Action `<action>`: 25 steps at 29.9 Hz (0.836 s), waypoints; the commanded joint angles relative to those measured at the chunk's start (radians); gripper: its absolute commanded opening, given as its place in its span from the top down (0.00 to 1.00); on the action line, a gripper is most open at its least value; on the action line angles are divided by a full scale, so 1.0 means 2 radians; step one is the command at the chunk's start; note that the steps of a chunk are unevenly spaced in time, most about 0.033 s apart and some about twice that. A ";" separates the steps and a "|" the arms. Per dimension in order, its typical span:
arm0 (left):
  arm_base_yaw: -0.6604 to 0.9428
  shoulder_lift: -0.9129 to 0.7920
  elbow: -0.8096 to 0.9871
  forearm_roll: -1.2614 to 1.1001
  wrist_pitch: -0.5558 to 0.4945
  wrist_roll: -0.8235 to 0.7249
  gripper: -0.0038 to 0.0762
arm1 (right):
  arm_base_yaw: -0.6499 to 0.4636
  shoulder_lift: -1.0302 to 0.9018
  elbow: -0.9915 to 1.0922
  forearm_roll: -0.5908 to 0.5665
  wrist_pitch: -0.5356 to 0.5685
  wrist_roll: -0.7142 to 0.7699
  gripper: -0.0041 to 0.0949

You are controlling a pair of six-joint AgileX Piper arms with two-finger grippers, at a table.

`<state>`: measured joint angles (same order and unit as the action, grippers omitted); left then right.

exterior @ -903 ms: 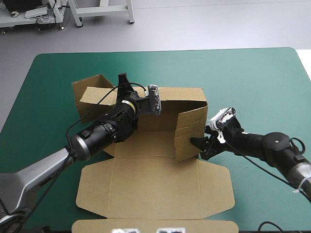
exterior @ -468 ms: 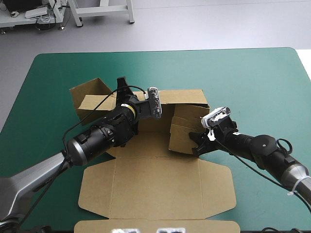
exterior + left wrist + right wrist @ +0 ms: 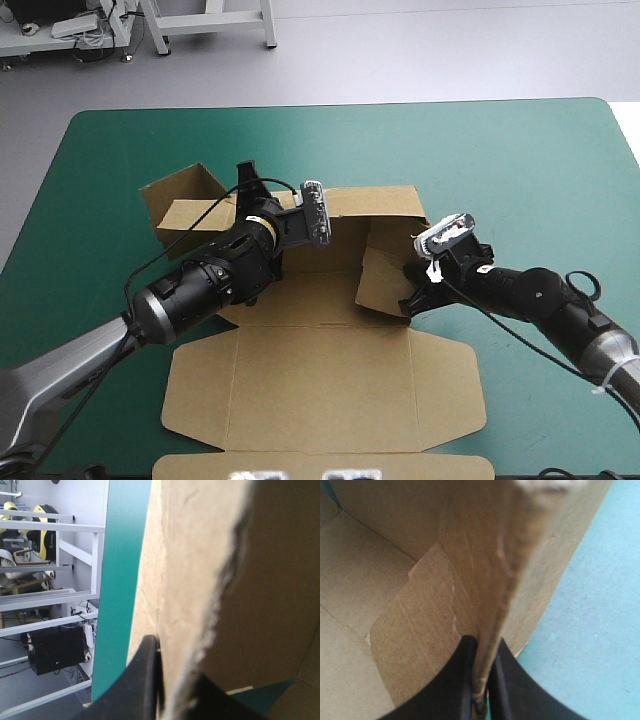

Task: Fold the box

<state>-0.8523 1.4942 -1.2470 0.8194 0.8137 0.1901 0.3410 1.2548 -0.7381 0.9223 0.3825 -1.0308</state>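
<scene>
Mid-table on teal-green cover (image 3: pixel 520 170), brown cut-board box (image 3: pixel 318 385) lay with long axis near-to-far, lid flat toward near edge, back wall raised, left black-fingered gripper (image 3: pixel 247 176) nipped tight on back wall's board, right black-fingered gripper (image 3: pixel 411 298) nipped tight on right wall, that wall leaning inward.

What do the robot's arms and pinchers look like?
Both arms are chunky black tubes with round joints, turning silver-grey nearer the robot. The left arm has a thin yellow band near its wrist. The right arm has a round grey cap on one joint. The jaws are broad black curved fins.
</scene>
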 commanded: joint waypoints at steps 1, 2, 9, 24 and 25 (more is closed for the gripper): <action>-0.006 -0.011 -0.006 -0.032 -0.016 -0.009 0.96 | 0.003 -0.008 -0.038 -0.046 0.048 0.027 0.98; -0.006 -0.011 -0.006 -0.032 -0.015 -0.009 0.96 | 0.003 -0.008 -0.042 -0.051 0.057 0.030 0.98; -0.006 -0.011 -0.006 -0.032 -0.015 -0.009 0.96 | 0.003 -0.008 -0.060 -0.103 0.086 0.080 0.98; -0.006 -0.011 -0.006 -0.032 -0.016 -0.009 0.96 | 0.003 -0.008 -0.060 -0.116 0.104 0.095 0.63; -0.006 -0.011 -0.006 -0.032 -0.016 -0.009 0.96 | 0.003 -0.009 -0.060 -0.116 0.106 0.095 0.55</action>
<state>-0.8533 1.4942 -1.2470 0.8140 0.8084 0.1913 0.3391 1.2632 -0.8257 0.6668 0.5677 -0.8216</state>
